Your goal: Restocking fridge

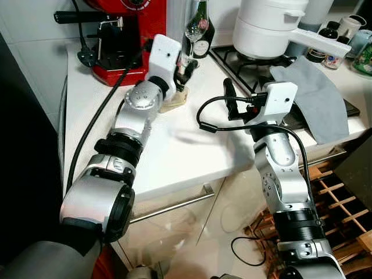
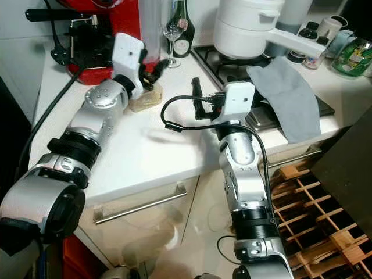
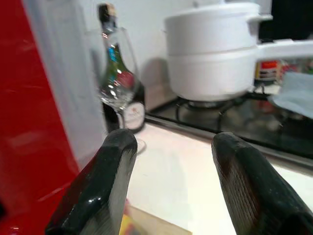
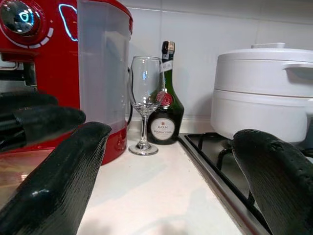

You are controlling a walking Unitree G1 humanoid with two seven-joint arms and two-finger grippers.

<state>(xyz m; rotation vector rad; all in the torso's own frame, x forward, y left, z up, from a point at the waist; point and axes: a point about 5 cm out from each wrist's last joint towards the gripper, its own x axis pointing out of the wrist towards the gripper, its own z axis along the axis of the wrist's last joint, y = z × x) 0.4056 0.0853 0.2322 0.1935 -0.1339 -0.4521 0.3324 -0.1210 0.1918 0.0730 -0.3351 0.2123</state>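
Kitchen corner, white worktop under a tiled wall.
The white counter (image 1: 192, 145) meets pale wall tiles (image 4: 205, 29); below sits a drawer with a steel handle (image 1: 174, 206), beside a wooden wine rack (image 2: 317, 232) on glossy floor.

Silver jointed arms, black cables, white wrist housings

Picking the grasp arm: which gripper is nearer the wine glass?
Left. The left gripper sits just beside the wine glass near its base; the right gripper hangs nearer the front, by the hob's edge.
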